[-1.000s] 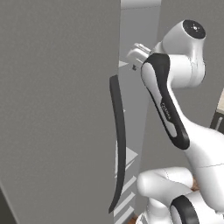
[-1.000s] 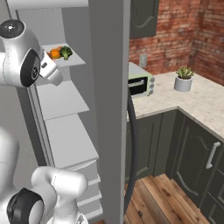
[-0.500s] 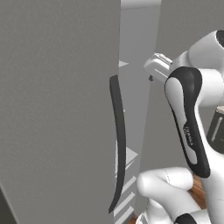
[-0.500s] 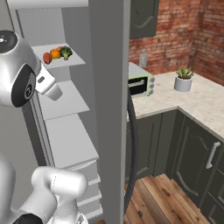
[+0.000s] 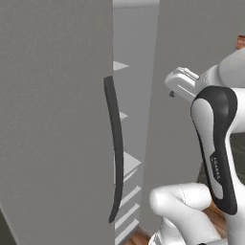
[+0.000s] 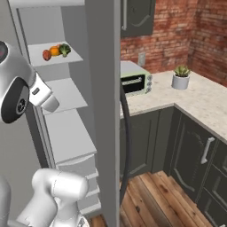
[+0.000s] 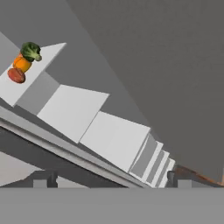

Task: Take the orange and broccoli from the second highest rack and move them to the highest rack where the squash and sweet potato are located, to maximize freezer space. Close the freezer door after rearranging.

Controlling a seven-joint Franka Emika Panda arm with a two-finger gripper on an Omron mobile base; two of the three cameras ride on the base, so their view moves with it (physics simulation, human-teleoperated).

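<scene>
Since the base has been backed off and the arm pulled out of the freezer (image 6: 66, 128), the hand (image 7: 109, 177) is seen spread and empty, broccoli (image 6: 64, 49) and orange (image 6: 55, 51) sitting well ahead on the top rack (image 6: 73, 58), so door closing is judged next.

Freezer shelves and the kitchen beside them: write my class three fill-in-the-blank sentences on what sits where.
1. The green broccoli sits on the same white freezer shelf as the round ____ fruit.
2. The white shelf just below is ____.
3. The small potted plant stands on the pale speckled ____.

Missing words: orange; bare; counter
</scene>
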